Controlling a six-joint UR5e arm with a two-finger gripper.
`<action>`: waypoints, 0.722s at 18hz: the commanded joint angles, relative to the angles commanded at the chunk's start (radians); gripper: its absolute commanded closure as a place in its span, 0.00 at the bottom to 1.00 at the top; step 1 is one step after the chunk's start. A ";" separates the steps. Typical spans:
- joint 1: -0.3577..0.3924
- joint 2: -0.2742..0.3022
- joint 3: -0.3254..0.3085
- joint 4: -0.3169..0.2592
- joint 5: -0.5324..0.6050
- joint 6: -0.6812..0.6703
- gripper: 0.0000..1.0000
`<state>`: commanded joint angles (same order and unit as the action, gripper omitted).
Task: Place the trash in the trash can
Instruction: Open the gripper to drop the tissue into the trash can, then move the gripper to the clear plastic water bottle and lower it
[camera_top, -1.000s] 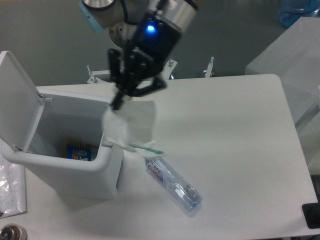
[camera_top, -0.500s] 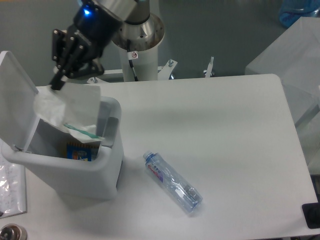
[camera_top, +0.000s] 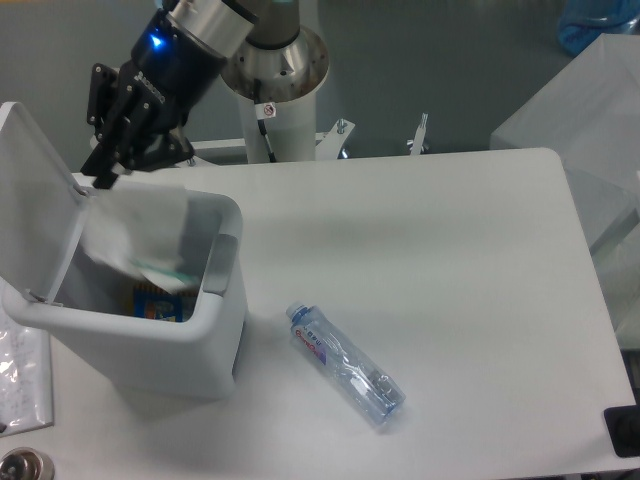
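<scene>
The crumpled white tissue wad (camera_top: 135, 235) had dropped lower into the open white rectangular plastic bin (camera_top: 215, 330), blurred, under the gripper (camera_top: 105, 172); its jaws were opening. The crushed clear plastic bottle (camera_top: 347, 367) lay right of it.

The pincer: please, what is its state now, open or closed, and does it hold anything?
Pincer: above the open trash can, with the white tissue wad directly beneath it; it is opening and letting the wad drop.

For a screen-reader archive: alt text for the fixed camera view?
A black pincer hangs over an open white plastic bin, a crumpled white tissue just below it. A clear crushed bottle lies on the white table.
</scene>
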<state>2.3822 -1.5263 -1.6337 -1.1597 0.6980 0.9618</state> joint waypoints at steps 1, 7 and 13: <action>0.008 0.000 -0.003 0.000 0.000 0.000 0.00; 0.138 -0.145 0.086 0.000 -0.002 -0.020 0.00; 0.232 -0.375 0.279 0.000 0.052 -0.207 0.00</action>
<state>2.6139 -1.9018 -1.3548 -1.1597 0.7499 0.7551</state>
